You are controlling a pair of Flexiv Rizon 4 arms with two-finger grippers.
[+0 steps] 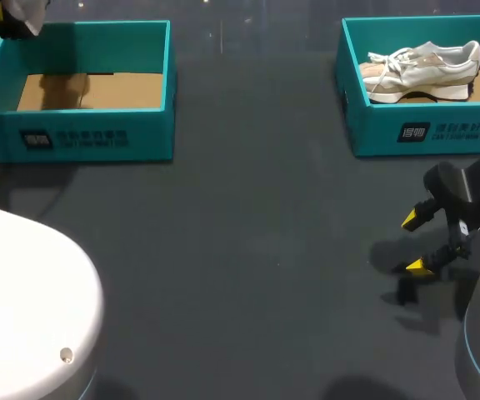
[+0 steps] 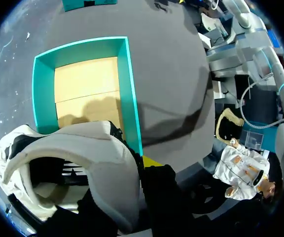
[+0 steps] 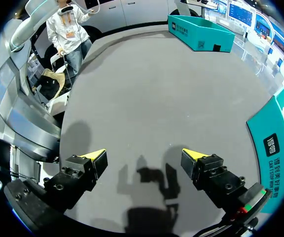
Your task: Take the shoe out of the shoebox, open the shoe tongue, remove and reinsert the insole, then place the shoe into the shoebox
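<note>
Gripping the shoe [image 2: 92, 148], the left hand [image 2: 141, 165] holds it above the far-left shoebox [image 2: 130, 98]; right hand [image 3: 144, 157] gapes empty, near right; shoe looks light, soft-walled; firmest hold likely at the heel.

The left shoebox [image 1: 82, 137] stands on the table [image 1: 248, 250], in its far left part, and every place here is given from this box. Far to the right of the left shoebox, in the same row, stands the right shoebox [image 1: 423, 133]. One shoe [image 1: 423, 71] lies inside it, with the toe toward the left shoebox. The other shoe [image 2: 83, 163] is in the air over the far left corner of the left shoebox, in the hold of the left gripper [image 1: 2, 21]. The right gripper [image 1: 419, 243] is above the table, well to the right of the left shoebox and nearer to the robot, with fingers apart and nothing between them
</note>
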